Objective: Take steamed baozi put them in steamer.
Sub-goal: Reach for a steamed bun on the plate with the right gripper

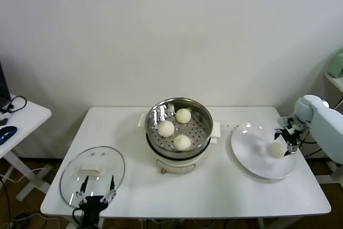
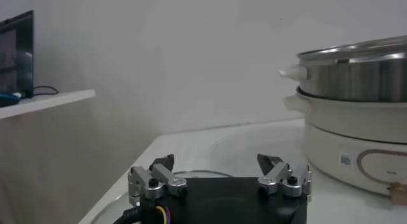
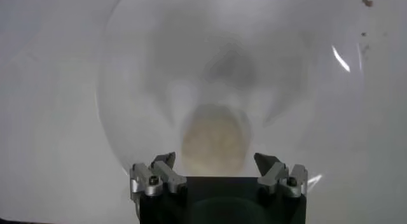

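The right gripper hangs over the far right part of the white plate, its jaws spread wide with nothing between them. In the right wrist view the right gripper points straight down at the last bun, which lies on the plate directly below the gap between the two fingertips; the bun appears clear of both fingertips, though the close view is too soft to rule out contact. In the head view this bun sits near the plate's right edge, just beside the gripper. The plate rests on the right side of the white table, well apart from the steamer, which stands at the table's centre. Three buns lie on the steamer's perforated tray, one toward the back, one to the left and one toward the front, close together but not stacked. A glass lid lies flat on the near left part of the table. The left gripper is parked at the near edge of that lid, jaws open and empty. In the left wrist view the left gripper sits low over the table, with the steamer standing off to one side.
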`<state>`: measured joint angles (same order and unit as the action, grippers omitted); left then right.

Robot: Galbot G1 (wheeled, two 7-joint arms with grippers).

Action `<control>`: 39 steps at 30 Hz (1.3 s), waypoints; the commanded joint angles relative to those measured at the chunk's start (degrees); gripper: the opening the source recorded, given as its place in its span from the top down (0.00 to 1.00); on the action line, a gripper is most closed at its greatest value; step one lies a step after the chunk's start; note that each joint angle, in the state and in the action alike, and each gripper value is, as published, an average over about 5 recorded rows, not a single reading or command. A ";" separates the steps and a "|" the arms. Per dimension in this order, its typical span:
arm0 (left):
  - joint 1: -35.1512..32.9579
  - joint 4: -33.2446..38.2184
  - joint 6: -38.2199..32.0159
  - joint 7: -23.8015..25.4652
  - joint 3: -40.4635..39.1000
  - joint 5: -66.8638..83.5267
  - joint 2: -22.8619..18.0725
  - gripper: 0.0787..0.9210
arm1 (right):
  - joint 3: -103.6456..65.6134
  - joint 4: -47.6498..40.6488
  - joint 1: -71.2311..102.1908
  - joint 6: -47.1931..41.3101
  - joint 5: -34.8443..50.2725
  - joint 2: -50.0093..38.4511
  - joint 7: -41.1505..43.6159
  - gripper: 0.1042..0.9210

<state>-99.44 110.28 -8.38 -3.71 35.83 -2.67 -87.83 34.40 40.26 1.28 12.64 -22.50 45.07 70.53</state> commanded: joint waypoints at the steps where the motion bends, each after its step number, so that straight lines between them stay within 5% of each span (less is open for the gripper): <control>1: -0.18 0.09 -0.27 -0.06 -0.14 -0.43 -0.13 0.12 | -4.35 -3.13 2.48 1.51 -4.70 2.19 -0.64 0.12; 16: -0.12 0.12 -0.14 -0.14 -0.30 -0.37 -0.21 0.12 | -5.22 -4.42 2.87 1.47 -6.65 3.18 -0.33 0.12; 24: 0.22 0.29 0.07 -0.16 -0.31 -0.27 -0.16 0.12 | -5.55 -5.07 2.55 1.11 -6.31 3.27 -0.47 0.20; 39: -0.26 -0.16 -0.58 -0.35 -0.20 -0.17 -0.26 0.12 | -3.24 -5.16 -0.41 -1.47 1.22 2.75 -0.48 0.23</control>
<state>-99.59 110.13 -8.84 -3.98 35.67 -2.95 -88.07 29.69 35.08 2.33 12.14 -25.36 47.87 70.09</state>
